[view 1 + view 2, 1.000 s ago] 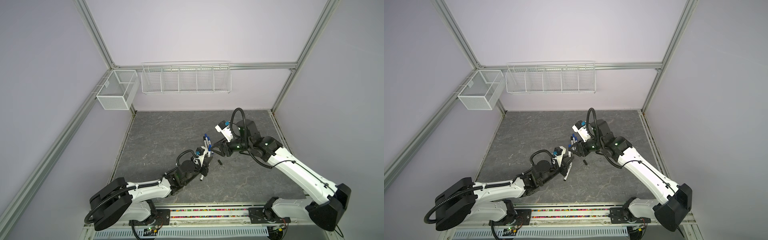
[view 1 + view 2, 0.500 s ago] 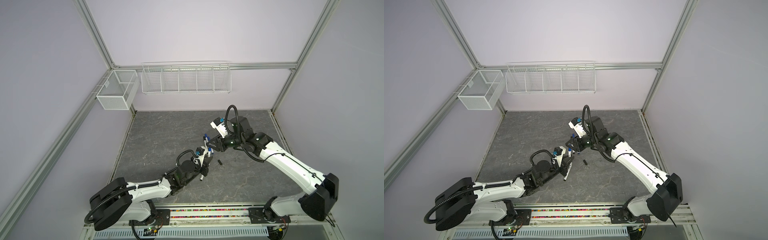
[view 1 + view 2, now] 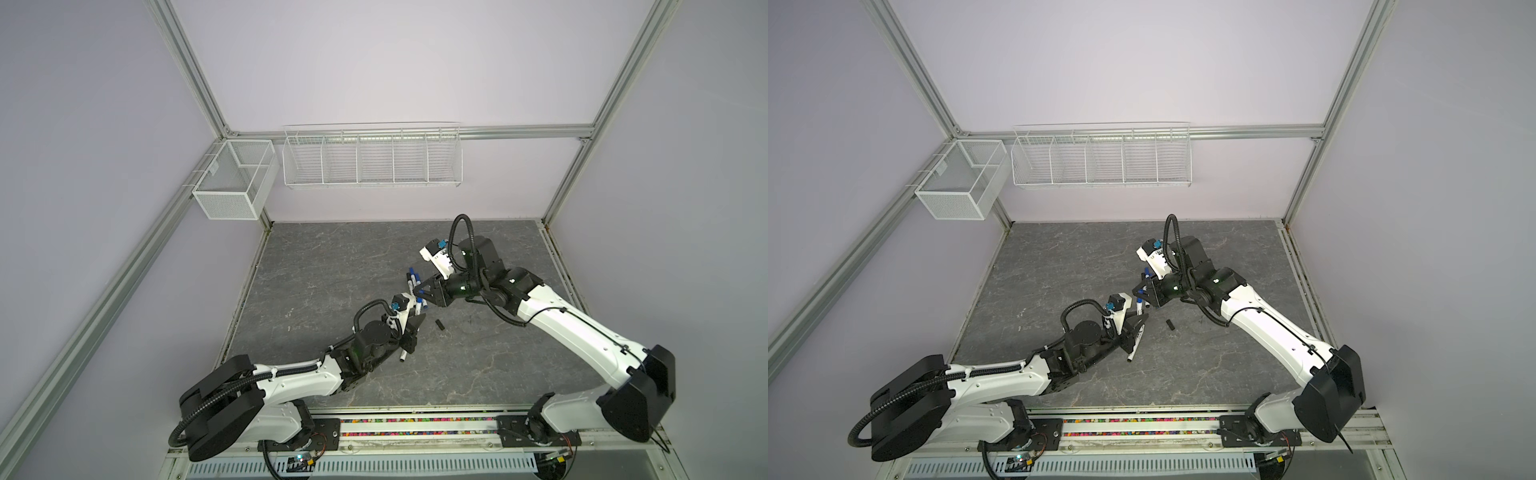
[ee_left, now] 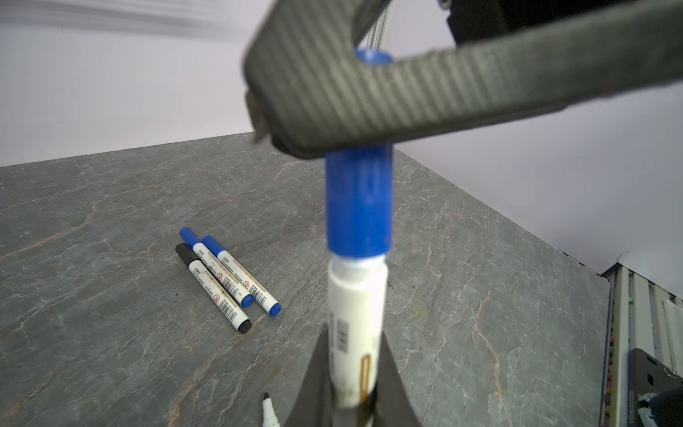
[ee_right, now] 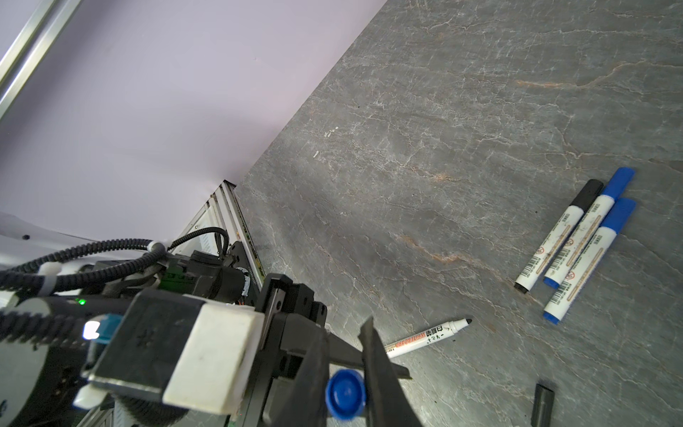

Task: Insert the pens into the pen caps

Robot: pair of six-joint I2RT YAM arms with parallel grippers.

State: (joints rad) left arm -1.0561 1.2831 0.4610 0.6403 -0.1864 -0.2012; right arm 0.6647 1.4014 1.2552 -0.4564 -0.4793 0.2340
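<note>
The left hand [image 4: 354, 355] pinches a white marker pen [image 4: 356, 307] low on its barrel and stands it upright above the grey table [image 4: 111, 222]. That leaves the writing end free for capping. The right hand [image 5: 346, 355] reaches across from the far side, its 2 fingers pressed against a blue cap [image 4: 358, 203] that sits on the pen's tip. A thin white band of the pen's neck shows below the cap's lower edge, so the cap appears to be on but not fully home.

Gripping low steadies the barrel against a push along its length, and holding the cap by its sides keeps it in line with the pen. The step in hand looks like the final press, and it calls for a straight push with little sideways drift.

On the table 3 capped pens [image 4: 221, 277], 1 black and 2 blue, lie side by side and touching, set apart as finished work. Nearer the hands an uncapped pen [image 5: 428, 338] with a black tip lies flat, and a loose black cap [image 5: 542, 405] rests a short way from it. They seem to be the last pair waiting. By that count the job is past its midpoint, with the 4th pen being closed.
</note>
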